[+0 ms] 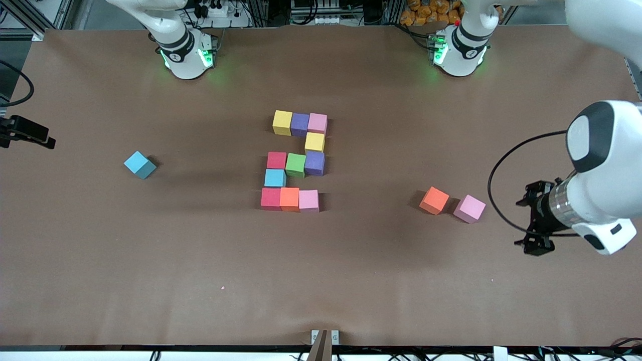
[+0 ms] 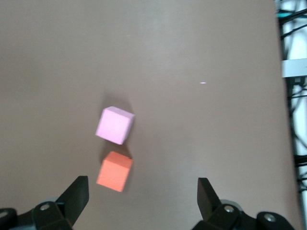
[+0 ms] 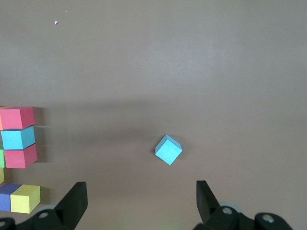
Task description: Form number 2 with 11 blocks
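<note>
The left gripper (image 2: 141, 194) hangs with jaws spread wide and empty over the table (image 1: 451, 281) near a loose orange block (image 1: 434, 200) and pink block (image 1: 470, 208). The right gripper (image 3: 141, 196), equally wide and empty, is apparently high above a stray light blue block (image 1: 140, 164). The number 2 (image 1: 296, 161) sits mid-table, eleven cubes touching.

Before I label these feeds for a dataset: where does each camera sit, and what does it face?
Front view: high across the table, facing both bases; shows the number 2 and left hand.
Left wrist view: looks down past open left hand at the pink block and orange block; front shares them.
Right wrist view: above the light blue block; right hand open.
</note>
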`<state>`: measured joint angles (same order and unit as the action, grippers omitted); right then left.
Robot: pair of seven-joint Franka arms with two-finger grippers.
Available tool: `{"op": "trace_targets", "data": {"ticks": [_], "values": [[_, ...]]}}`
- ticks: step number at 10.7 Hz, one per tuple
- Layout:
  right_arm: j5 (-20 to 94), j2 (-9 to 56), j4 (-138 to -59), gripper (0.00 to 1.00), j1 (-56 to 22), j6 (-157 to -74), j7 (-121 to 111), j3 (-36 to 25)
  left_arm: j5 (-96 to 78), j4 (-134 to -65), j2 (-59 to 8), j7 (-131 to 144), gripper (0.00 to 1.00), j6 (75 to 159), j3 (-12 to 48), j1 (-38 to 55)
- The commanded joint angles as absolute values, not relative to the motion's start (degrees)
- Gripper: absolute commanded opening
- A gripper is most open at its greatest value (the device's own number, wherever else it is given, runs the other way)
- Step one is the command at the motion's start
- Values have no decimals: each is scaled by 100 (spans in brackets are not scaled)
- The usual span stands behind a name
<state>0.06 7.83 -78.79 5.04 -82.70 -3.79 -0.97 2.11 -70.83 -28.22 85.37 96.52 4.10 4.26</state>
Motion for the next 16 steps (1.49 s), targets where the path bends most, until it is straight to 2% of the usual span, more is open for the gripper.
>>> {"op": "trace_targets", "data": {"ticks": [1,4,6,9,12,14,16], "values": [[18,659,-8007,100,492,-8253,-352,-88,88,-8959,-1665,8341,100,10219,457,369],[9,668,-8007,100,457,-8279,-352,-79,70,-10534,-452,7212,100,10626,466,378],[9,659,-7998,100,466,-8271,-352,-79,79,-10837,-80,6009,100,10547,431,369],[9,668,-7998,100,466,-8271,-352,-79,167,-10443,-114,3980,100,10547,299,421],[9,677,-7998,100,457,-8270,-352,-79,70,-9600,-430,2045,100,10556,141,431],[9,686,-7989,100,457,-8349,-308,-79,105,-9370,-510,1714,100,10521,141,501],[18,677,-7972,100,492,-8332,-308,-88,88,-9160,-413,1330,100,10084,254,510]]}}
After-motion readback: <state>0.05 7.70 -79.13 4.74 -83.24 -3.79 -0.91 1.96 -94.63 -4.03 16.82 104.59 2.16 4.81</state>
